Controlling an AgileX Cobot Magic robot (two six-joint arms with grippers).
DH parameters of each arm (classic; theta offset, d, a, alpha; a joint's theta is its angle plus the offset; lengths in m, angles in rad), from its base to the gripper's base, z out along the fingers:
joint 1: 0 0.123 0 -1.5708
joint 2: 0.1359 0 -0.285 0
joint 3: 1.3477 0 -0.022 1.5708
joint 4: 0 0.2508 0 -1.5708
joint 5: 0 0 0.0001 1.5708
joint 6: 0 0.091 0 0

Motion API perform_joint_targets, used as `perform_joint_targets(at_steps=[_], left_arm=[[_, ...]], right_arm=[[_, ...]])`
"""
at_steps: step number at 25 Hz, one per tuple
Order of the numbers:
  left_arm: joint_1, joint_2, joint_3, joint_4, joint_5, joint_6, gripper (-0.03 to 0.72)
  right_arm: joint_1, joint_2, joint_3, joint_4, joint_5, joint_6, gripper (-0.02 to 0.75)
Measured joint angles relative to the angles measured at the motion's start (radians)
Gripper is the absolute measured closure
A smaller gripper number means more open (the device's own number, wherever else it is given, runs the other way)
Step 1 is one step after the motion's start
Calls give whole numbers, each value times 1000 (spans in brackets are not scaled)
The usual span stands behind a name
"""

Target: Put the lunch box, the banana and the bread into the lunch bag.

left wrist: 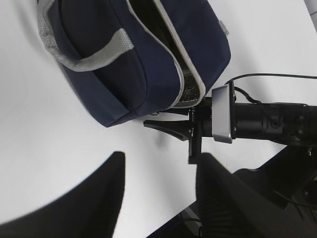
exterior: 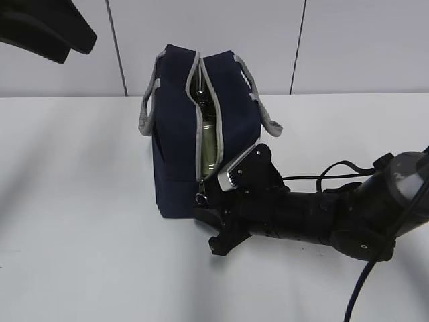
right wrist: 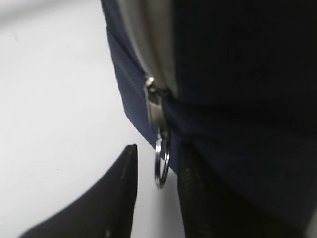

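Bracketing metal ring pull (right wrist: 161,163), black end effector (right wrist: 156,191), navy fabric lunch bag (exterior: 177,134)

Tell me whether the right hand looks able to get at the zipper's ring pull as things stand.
Probably yes: the ring pull hangs between the right hand's open fingers at the lunch bag's lower front, nothing in the way.

Lunch bag (exterior: 177,134) contents mostly hidden behind the zipper slit, only a pale sliver showing, unidentifiable. Left claw (left wrist: 158,198) blurred and cropped at 6 o'clock in its wrist view. Right claw (right wrist: 156,198) tips cut off at 6 o'clock, ring pull (right wrist: 161,163) soft-focused between them.
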Motion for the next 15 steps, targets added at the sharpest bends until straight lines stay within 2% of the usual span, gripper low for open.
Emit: perform_joint_targets(at_steps=[8,15], left_arm=[[0,0,0,0,-1,0,347],[0,0,0,0,-1,0,348]], right_arm=[[0,0,0,42,-16,0,742],[0,0,0,42,-19,0,754]])
